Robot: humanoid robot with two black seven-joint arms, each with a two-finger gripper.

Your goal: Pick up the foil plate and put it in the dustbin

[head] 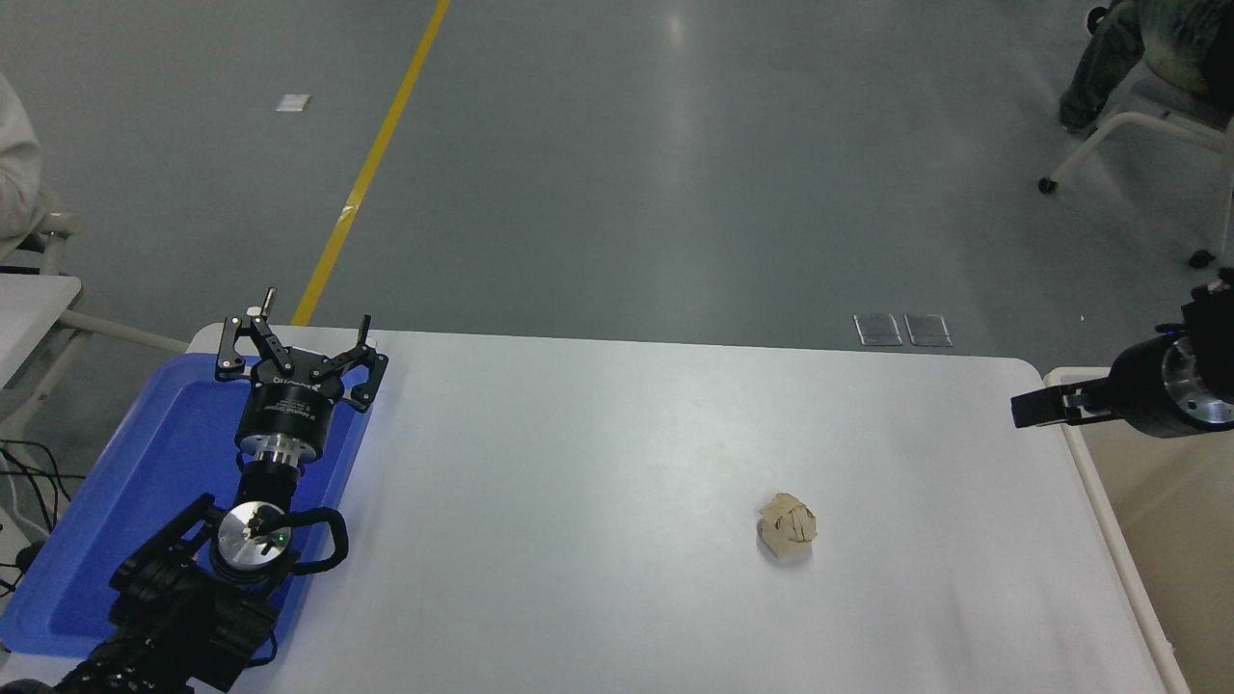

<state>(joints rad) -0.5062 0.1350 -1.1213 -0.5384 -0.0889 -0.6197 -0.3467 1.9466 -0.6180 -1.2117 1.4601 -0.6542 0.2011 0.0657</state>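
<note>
Two arms in shot, so going from near to far: the left arm sits parked at the lower left over a flat blue tray (145, 482), and its left gripper (301, 337) has the fingers spread wide with nothing between them. A bit further out on the white table (598, 463) there's a small crumpled tan paper ball (787, 526), lying well apart from both arms. Over at the right edge, the right gripper (1036, 407) pokes in pointing mostly down at a slight tilt, just above the pale rim of the dustbin (1094, 482). Can't tell if it's open or closed from this angle. The dustbin's long side runs away from the camera. No foil plate visible anywhere, so its direction can't be called.
</note>
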